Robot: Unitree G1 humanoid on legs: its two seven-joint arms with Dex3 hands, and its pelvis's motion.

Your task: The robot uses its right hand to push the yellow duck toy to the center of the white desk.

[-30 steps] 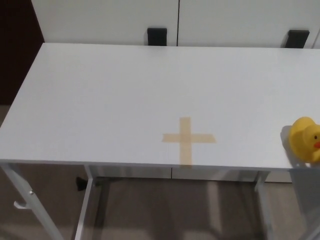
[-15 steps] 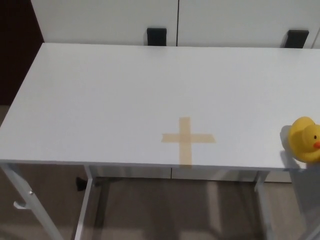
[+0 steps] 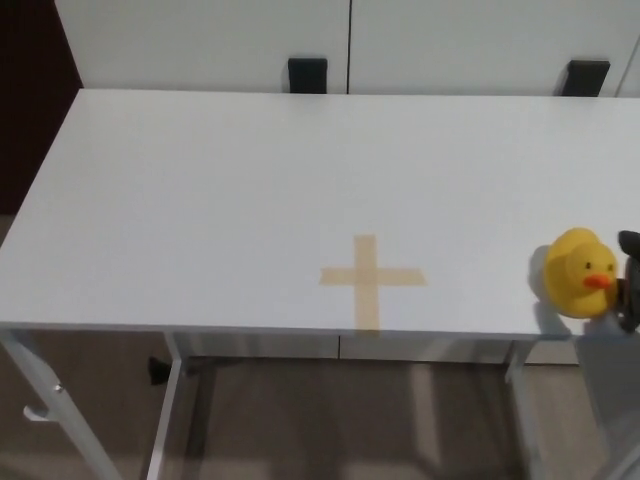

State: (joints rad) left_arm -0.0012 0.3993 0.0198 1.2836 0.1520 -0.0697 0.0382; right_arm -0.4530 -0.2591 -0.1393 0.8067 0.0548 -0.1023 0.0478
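A yellow duck toy (image 3: 577, 272) with an orange beak stands near the front right edge of the white desk (image 3: 250, 180). Just right of it, at the picture's right border, a small black part of my right hand (image 3: 630, 280) shows, close beside or touching the duck. Too little of the hand shows to tell its state. A tan tape cross (image 3: 371, 278) marks the desk near the front middle, well left of the duck. My left hand is out of the picture.
White cabinet doors with two black handles (image 3: 307, 74) (image 3: 587, 76) stand behind the desk. The desk's front edge runs just below the cross and the duck. Its metal legs (image 3: 175, 400) and the floor show underneath.
The duck has shifted left toward the cross, and my right hand has come into view beside it. The camera has also moved slightly.
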